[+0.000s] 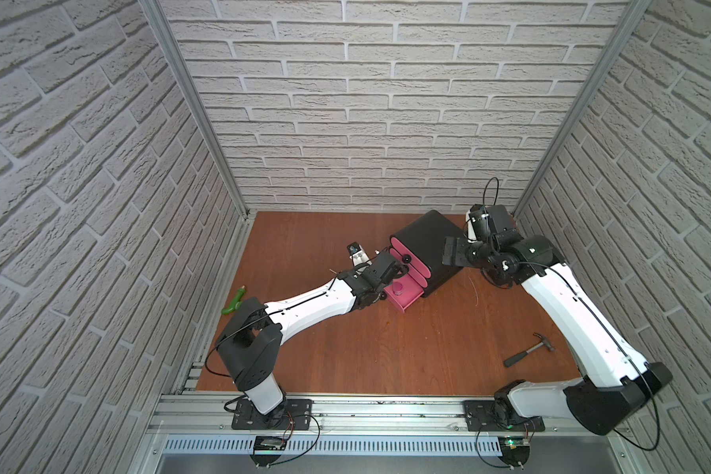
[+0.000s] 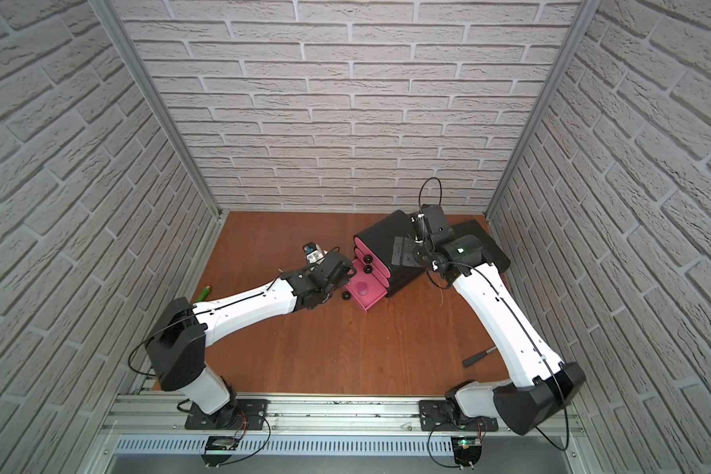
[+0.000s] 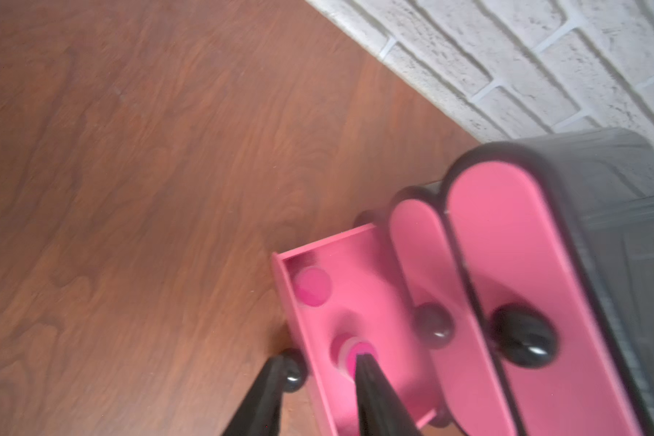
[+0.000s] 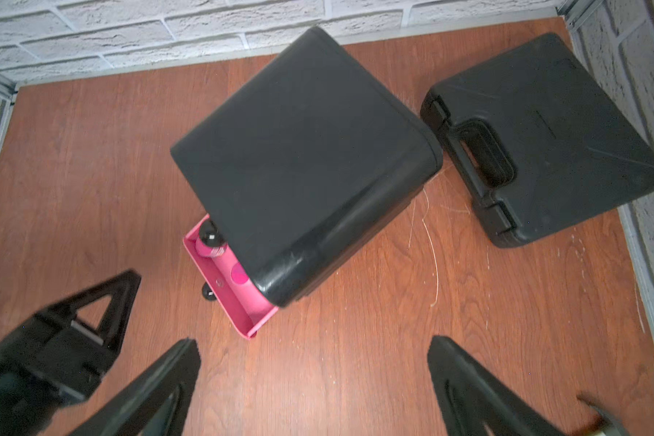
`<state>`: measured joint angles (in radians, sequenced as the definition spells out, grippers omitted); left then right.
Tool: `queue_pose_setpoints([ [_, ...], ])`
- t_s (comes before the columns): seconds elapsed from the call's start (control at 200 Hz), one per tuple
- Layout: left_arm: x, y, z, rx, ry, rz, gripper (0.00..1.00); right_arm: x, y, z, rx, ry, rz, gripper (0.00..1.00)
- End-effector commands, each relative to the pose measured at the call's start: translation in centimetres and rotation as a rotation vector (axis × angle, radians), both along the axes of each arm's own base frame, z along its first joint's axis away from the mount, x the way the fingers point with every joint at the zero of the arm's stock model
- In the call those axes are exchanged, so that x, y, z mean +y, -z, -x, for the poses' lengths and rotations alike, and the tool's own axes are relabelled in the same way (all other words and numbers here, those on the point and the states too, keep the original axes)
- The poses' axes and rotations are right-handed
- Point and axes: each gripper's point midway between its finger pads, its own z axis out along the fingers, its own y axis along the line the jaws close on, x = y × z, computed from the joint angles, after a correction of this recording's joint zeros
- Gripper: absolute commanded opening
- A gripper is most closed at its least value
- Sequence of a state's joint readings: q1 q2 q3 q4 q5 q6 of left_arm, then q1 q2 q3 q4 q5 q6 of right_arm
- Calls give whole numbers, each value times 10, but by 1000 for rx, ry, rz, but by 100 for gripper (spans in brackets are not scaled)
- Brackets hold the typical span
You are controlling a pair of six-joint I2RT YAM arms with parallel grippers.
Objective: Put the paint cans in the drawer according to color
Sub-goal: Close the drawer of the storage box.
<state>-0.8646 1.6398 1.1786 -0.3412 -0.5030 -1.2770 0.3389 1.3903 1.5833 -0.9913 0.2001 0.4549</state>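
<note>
Drawer (image 3: 374, 279) open — two pink cans (image 3: 312, 287) inside.

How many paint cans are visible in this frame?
2, both pink-lidded, in the pulled-out bottom drawer: the corner can and the middle can, partly behind the left claw. Others may be hidden inside closed drawers.

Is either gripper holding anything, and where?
Right gripper is open, holding nothing. Left gripper is in the air above the open drawer; whether it grips cannot be told.
</note>
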Motion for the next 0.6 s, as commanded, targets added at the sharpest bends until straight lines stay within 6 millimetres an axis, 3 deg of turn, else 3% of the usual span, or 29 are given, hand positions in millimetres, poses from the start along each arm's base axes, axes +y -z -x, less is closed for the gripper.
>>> queue_pose_setpoints([
  [0.0, 8, 20, 3, 22, 26, 26, 29, -2, -13, -44, -80, 9, -22, 99],
  [0.28, 10, 66, -8, 93, 105, 120, 23, -19, 4, -128, -38, 83, -53, 99],
  [0.5, 3, 96, -6, 178, 155, 122, 17, -32, 23, -162, 11, 103, -64, 99],
  [0.515, 2, 99, -6, 182, 157, 123, 17, -31, 35, -167, 37, 101, -64, 99],
  [0.595, 0, 107, -5, 201, 160, 128, 15, -29, 48, -173, 66, 86, -75, 99],
])
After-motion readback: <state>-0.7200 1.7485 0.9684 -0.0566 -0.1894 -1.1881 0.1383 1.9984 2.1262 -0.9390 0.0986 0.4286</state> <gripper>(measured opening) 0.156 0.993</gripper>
